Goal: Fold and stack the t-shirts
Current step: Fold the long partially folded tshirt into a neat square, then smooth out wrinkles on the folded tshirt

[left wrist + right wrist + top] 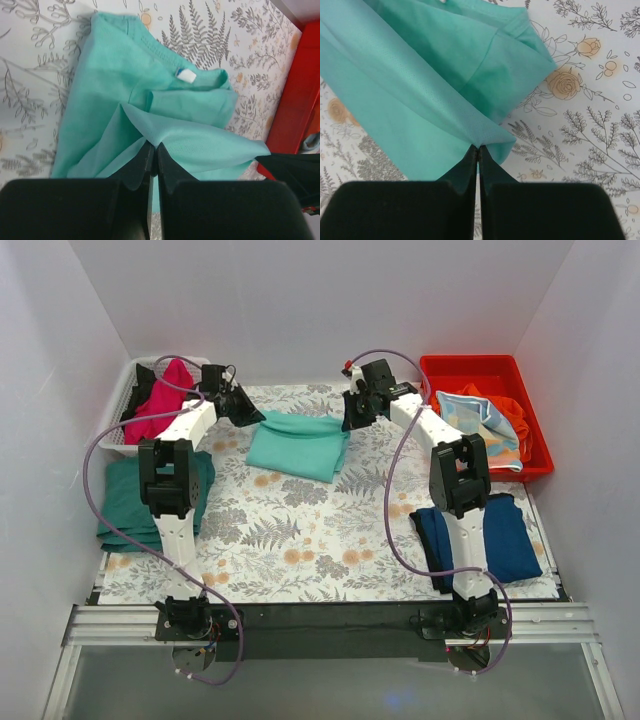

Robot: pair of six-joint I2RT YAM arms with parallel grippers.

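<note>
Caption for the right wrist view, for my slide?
Right gripper shut on a fold of the mint shirt over the floral cover.

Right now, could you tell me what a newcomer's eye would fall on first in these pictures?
The mint-green t-shirt lies partly folded at the far middle of the floral cover, with the left gripper and the right gripper each shut on an edge of it. After that, the bright red bin at the far right and the magenta shirt in the white basket at the far left stand out.

Bright, even light, soft shadows; wrist views blur up close.
</note>
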